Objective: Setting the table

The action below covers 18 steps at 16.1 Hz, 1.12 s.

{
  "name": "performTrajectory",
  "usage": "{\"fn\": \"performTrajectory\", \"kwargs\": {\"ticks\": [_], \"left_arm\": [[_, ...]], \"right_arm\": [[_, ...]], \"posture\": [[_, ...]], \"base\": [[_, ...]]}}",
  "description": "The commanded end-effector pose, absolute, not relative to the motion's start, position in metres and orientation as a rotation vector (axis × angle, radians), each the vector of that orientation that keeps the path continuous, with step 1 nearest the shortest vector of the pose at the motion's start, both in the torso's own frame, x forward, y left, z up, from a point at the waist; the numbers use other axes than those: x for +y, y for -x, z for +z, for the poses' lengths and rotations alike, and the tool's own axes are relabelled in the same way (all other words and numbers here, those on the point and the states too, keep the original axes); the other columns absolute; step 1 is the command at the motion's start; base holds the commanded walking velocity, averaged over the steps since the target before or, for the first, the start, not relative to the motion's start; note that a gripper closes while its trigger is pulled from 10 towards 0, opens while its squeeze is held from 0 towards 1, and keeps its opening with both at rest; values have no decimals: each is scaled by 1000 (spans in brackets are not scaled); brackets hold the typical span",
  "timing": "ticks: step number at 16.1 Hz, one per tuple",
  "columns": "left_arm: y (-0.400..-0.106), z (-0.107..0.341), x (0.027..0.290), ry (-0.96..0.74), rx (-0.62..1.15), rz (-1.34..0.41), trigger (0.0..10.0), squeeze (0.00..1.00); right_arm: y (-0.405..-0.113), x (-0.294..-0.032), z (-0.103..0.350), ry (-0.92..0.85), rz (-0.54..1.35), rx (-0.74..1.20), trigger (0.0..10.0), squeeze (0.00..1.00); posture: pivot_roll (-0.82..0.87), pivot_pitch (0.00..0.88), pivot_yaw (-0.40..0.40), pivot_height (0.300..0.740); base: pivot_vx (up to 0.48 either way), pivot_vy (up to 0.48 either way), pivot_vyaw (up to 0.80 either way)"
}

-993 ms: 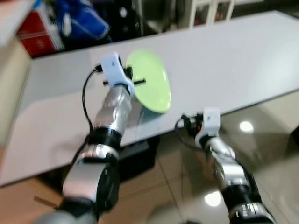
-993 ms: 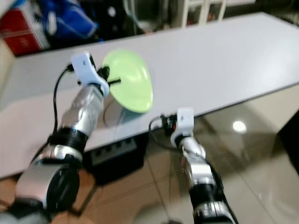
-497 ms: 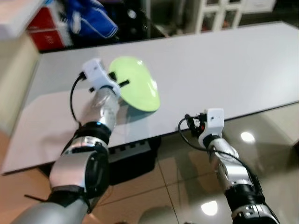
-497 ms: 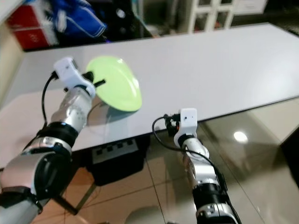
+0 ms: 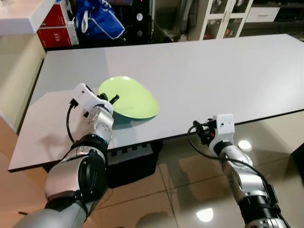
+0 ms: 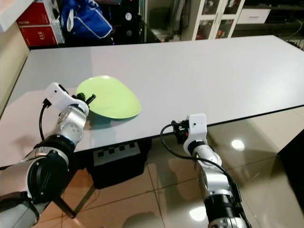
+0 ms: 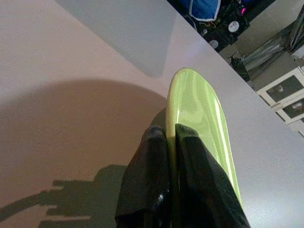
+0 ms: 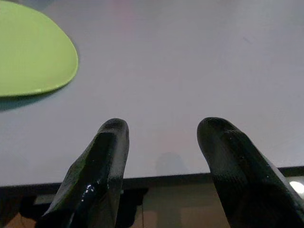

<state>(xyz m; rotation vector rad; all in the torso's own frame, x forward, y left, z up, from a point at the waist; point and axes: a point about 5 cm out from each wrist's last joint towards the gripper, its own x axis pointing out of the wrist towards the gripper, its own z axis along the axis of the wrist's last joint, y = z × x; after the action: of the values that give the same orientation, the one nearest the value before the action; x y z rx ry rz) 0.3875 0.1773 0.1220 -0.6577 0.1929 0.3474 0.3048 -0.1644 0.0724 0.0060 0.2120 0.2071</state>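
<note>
A green plate (image 5: 130, 97) is gripped by its near rim between the clenched fingers (image 7: 151, 185) of the left gripper (image 5: 113, 98) and held low over the white table (image 5: 228, 71), near its front left part. Nothing lies on the plate. The right gripper (image 8: 164, 142) is held at the table's front edge, its fingers spread and holding nothing.
</note>
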Motion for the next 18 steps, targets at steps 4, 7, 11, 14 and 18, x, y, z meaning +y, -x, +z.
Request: {"fn": "performTrajectory", "kwargs": {"ticks": [4, 7, 11, 14, 18], "left_arm": [[-368, 82, 174, 556, 366, 399, 0, 0], [-360, 68, 171, 539, 420, 414, 0, 0], [-348, 51, 173, 513, 480, 446, 0, 0], [-343, 44, 172, 501, 518, 459, 10000, 1000], [-340, 40, 171, 530, 540, 484, 10000, 1000]], "right_arm": [[-299, -164, 73, 7, 220, 226, 10000, 0], [-298, -162, 74, 6, 221, 230, 10000, 0], [-295, -165, 76, 13, 225, 233, 10000, 0], [-294, -168, 76, 19, 222, 238, 10000, 0], [-295, -164, 77, 16, 224, 240, 10000, 0]], "posture": [[-152, 0, -13, 740], [-160, 0, -10, 740], [-179, 0, -15, 740], [-184, 0, -12, 740], [-188, 0, -11, 740]], "base": [[0, 0, 0], [0, 0, 0], [0, 0, 0], [0, 0, 0], [0, 0, 0]]}}
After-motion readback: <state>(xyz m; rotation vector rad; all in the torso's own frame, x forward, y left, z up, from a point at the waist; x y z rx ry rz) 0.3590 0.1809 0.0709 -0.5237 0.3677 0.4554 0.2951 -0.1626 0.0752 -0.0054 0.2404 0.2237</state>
